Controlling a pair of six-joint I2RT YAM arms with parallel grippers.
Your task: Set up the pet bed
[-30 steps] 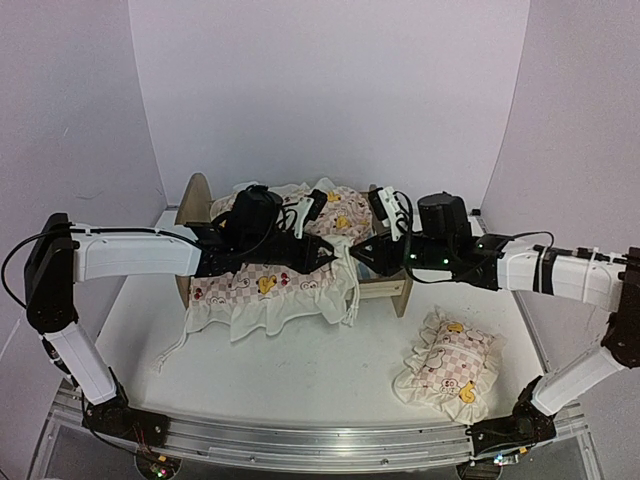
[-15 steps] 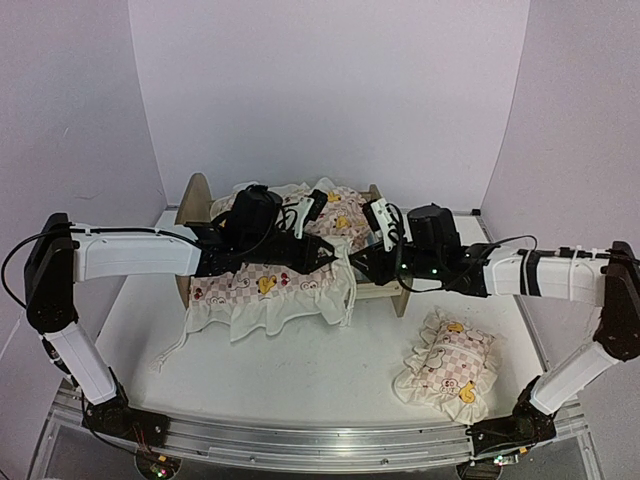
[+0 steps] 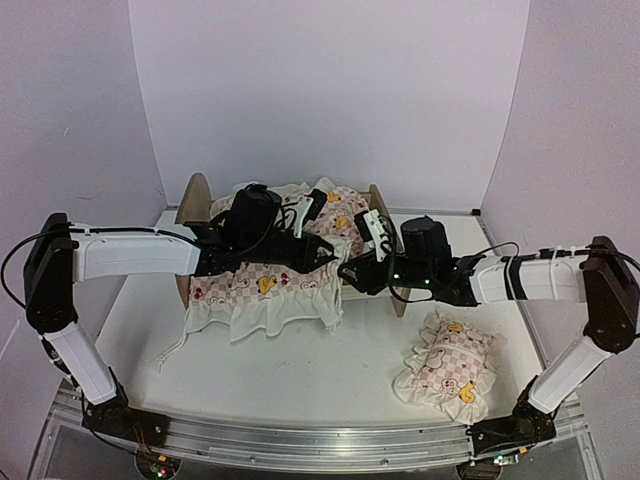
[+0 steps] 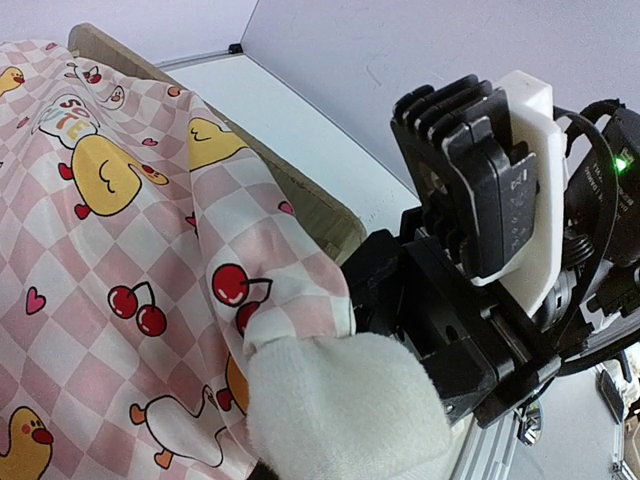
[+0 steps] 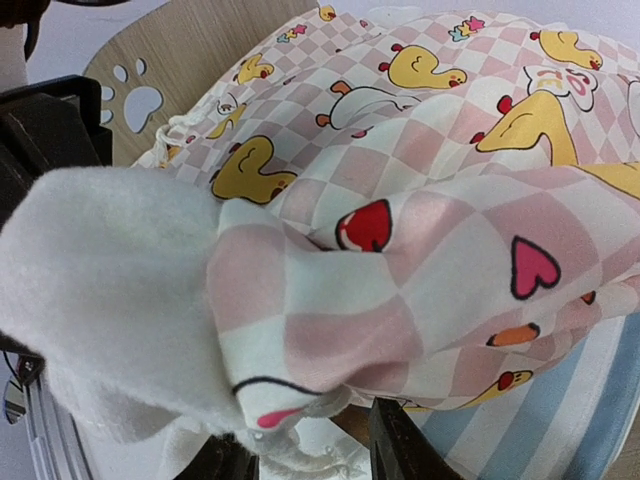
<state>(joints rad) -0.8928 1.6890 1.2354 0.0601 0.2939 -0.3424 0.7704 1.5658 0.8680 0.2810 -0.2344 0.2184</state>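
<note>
In the last second the right arm has slid toward 9 o'clock, and the right gripper [image 3: 350, 272] has carried its corner of the quilt [image 3: 270, 285] in beside the left gripper [image 3: 322, 250]. This probably means the cover is being handed over or folded back. The pet bed [image 3: 194, 203] stands at 12 o'clock on the bench [image 3: 300, 370], the quilt draped across it, and the pillow [image 3: 445, 365] lies at 4 o'clock. The right fingers [image 5: 400, 445] have parted somewhat around the fold; whether they still grasp it I cannot tell. The left fingers are clenched and seem to pinch the quilt's edge.
</note>
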